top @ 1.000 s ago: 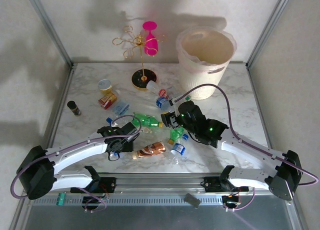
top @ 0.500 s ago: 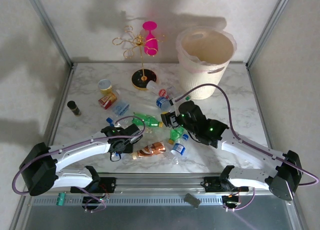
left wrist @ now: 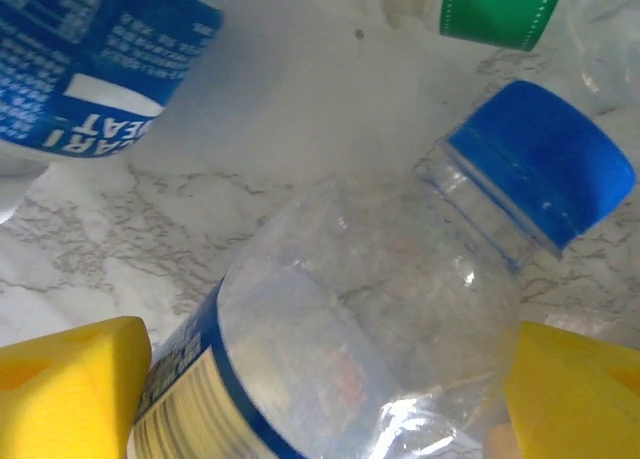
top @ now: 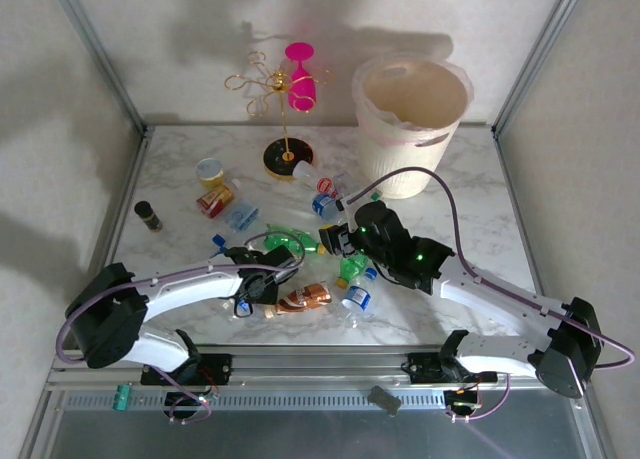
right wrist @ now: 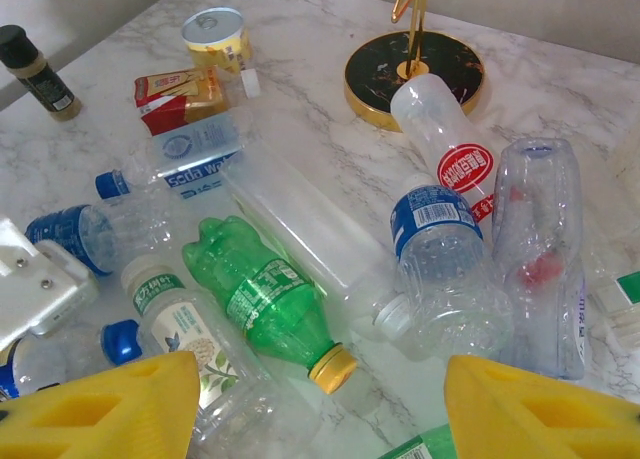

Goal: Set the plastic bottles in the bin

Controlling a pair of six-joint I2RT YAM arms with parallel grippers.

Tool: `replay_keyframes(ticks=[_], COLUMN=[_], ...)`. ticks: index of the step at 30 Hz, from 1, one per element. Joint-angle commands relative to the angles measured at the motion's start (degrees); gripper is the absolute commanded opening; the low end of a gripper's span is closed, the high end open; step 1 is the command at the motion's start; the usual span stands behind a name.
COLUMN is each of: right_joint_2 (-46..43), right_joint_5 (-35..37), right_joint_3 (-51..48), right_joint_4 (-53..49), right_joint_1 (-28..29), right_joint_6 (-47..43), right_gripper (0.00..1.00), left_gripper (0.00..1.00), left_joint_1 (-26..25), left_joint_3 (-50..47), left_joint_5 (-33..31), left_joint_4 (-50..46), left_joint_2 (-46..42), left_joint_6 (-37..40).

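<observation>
Marble tabletop (top: 485,184), one bin (top: 400,159); right end effector (right wrist: 320,379) spread, left end effector (left wrist: 325,379) spread astride one blue-capped bottle (left wrist: 380,259).

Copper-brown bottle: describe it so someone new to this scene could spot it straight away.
Find the big cream bin at the far right corner of the table, then come toward the near edge to the heap of bottles in the middle. The copper-brown bottle lies on its side at the heap's near edge, the only brown one among green and clear bottles.
</observation>
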Motion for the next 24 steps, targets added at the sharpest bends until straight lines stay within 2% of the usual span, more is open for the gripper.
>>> replay_keyframes(ticks=[1,17,24], right_joint_2=[-0.3,-2.0,-2.7], right_joint_5=[-0.1,0.1,0.4], right_joint_3=[1.5,1.7,1.8], right_joint_4=[0.5,0.3,0.2], right_joint_1=[0.4,0.4,0.3], right_joint_6=[0.7,1.8,2.5], right_gripper=[0.66,0.66,0.65], left_gripper=[0.83,0.51,0.43], left_joint_1=[-0.5,-0.5,-0.5], left_joint_3=[1.4,1.9,3.2], left_joint_5=[0.7,-1.4,-3.1], left_joint_4=[1.4,-0.7,-3.2], left_joint_2=[1.6,-1.7,-5.1], left_joint_6=[1.4,0.7,-0.1])
